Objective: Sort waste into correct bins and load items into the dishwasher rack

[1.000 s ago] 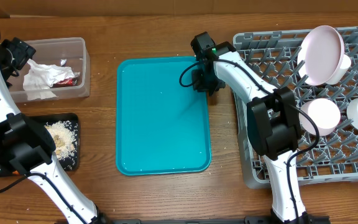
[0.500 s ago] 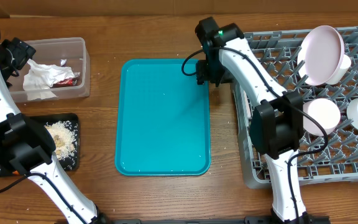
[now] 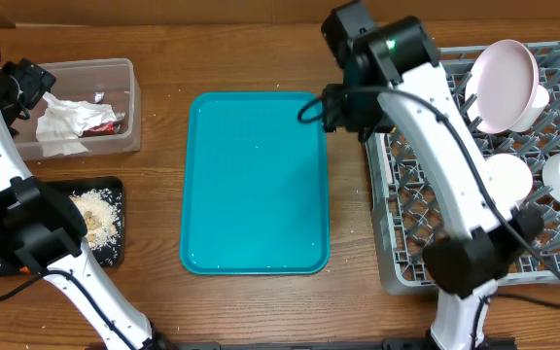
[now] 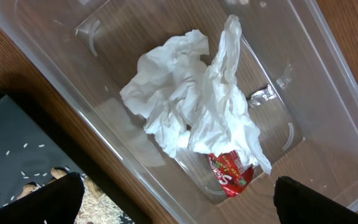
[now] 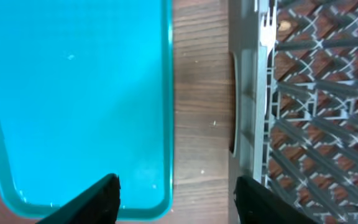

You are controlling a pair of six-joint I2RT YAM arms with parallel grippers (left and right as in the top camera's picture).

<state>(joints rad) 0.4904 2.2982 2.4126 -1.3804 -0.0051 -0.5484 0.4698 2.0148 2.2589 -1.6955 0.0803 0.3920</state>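
- step: loading looks nearly finished; teal tray (image 3: 256, 185) bare, white fork (image 5: 267, 28) lying at the rack (image 5: 253, 124) edge.
- right claw (image 5: 176, 199): fingers apart, nothing between, over the gap between tray and rack.
- left claw (image 4: 179, 208): wide apart, empty, above the clear tub (image 4: 328, 68).
- waste: crumpled napkins (image 4: 185, 112) and red wrapper (image 4: 232, 174) inside the tub.
- next: likely draw both arms clear.

Teal tray (image 3: 256, 185), grey lattice rack (image 3: 402, 224), white napkins (image 4: 185, 106), red-and-white wrapper (image 4: 229, 171), black tray (image 3: 113, 190).
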